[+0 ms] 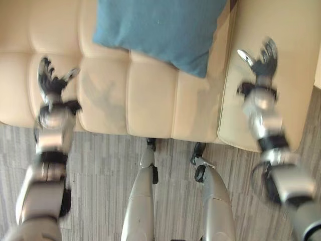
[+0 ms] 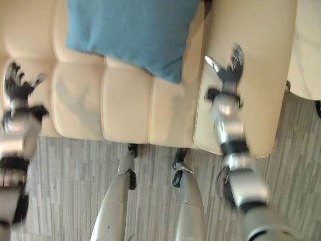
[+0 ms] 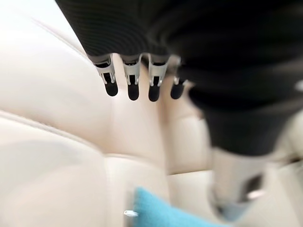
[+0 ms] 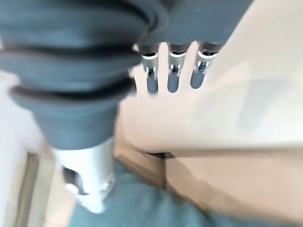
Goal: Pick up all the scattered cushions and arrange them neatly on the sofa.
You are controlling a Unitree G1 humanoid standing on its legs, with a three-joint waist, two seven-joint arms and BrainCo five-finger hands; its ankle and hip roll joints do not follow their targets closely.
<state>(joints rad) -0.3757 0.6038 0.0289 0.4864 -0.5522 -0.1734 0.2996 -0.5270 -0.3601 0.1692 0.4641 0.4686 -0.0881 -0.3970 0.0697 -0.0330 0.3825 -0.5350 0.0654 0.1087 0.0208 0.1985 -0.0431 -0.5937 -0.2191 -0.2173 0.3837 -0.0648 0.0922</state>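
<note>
Teal fabric cushion (image 1: 160, 30), squarish w/ soft corners, lay on cream leather sofa (image 1: 150, 100), seat split into padded, stitched panels. Left hand (image 1: 50, 80) hovered over seat's left part, fingers spread, empty. Right hand (image 1: 261, 63) over smooth broad armrest (image 1: 281, 30), fingers straight, holding nothing. Grey striped floor (image 1: 100, 160) below.

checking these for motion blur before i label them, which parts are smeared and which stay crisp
Left eye view: the left hand and right hand are smeared, while the teal fabric cushion and cream leather sofa look fairly crisp. Left wrist view: the fingers are sharpest, the cushion soft. Right wrist view: soft throughout, fingers blurred.
</note>
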